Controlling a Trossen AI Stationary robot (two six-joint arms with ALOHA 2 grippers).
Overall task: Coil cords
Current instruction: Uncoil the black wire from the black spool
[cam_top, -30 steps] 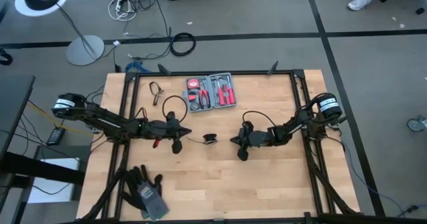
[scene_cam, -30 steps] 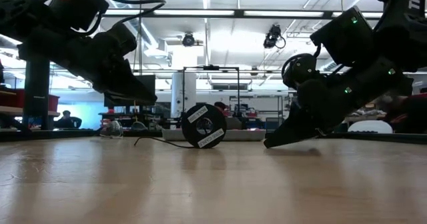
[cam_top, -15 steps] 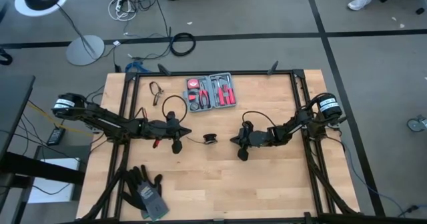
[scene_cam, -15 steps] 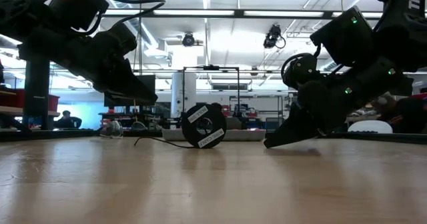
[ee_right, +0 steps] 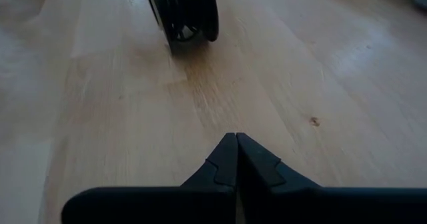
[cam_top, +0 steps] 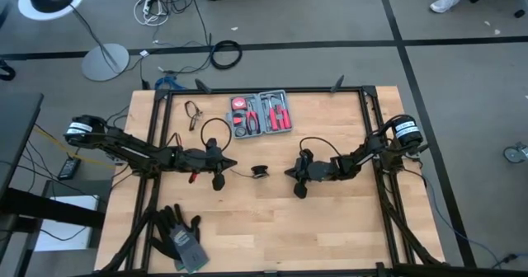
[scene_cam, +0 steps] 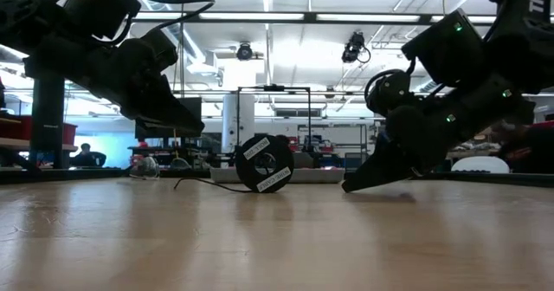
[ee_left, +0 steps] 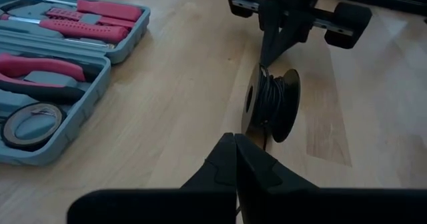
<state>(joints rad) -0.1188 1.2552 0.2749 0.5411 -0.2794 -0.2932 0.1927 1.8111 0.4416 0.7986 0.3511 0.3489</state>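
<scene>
Wooden worktop point(cam_top: 264, 219): wire spool point(cam_top: 261, 171) upright between my closed left tool point(cam_top: 232, 171) and closed right tool point(cam_top: 286, 174); nothing has moved.

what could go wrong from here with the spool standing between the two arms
The spool stands on its edge on the table, held by neither arm, so a nudge could roll or topple it.

A loose tail of wire trails on the wood towards the shut left end effector; it might snag or unwind if dragged.

The right end effector, also shut, sits low near the spool and must open before gripping, else it may only push it.
</scene>
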